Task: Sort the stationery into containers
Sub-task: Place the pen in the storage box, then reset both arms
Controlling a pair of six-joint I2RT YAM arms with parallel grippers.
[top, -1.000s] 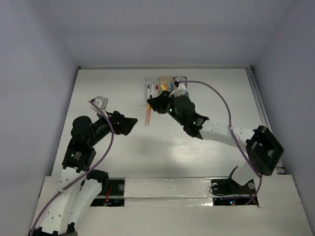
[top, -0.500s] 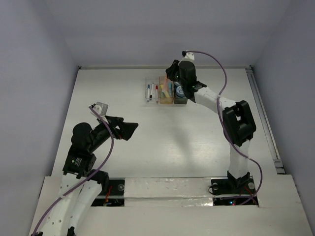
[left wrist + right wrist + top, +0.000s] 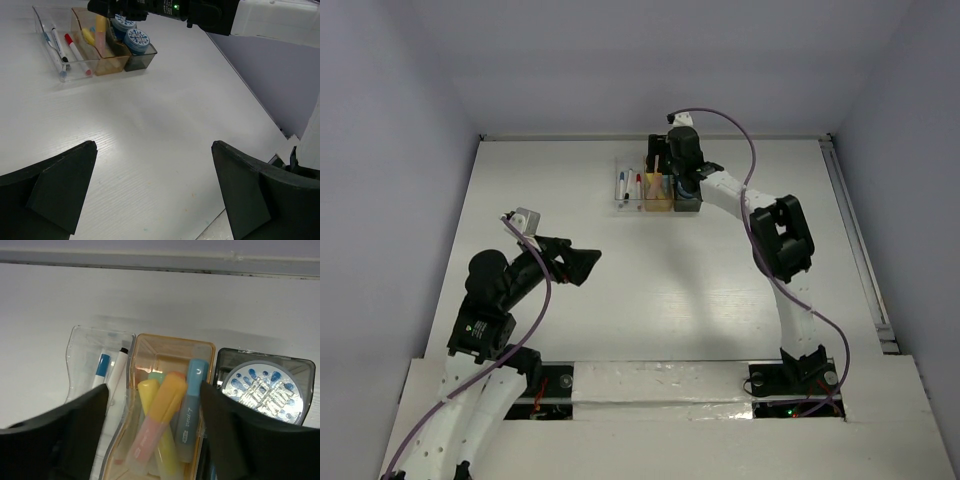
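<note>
The containers stand in a row at the back of the table: a clear bin (image 3: 628,188) with thin white pens (image 3: 101,367), an orange bin (image 3: 658,190) with several pastel markers, and a dark grey bin (image 3: 687,197) with a blue-white roll (image 3: 262,390). My right gripper (image 3: 155,405) hangs open over the orange bin (image 3: 172,342). Between its spread fingers an orange-and-pink marker (image 3: 157,420) lies loose on top of the yellow and blue ones. My left gripper (image 3: 155,150) is open over bare table at the left (image 3: 585,262), nothing in it.
The back wall's edge (image 3: 160,265) runs just behind the bins. A metal rail (image 3: 850,220) lines the table's right side. My right arm (image 3: 770,225) stretches across the right half with its cable looping above.
The right arm carried the orange-pink marker from mid-table to the orange bin, then opened; the marker now lies in the bin. The left gripper opened fully and drew back slightly.
</note>
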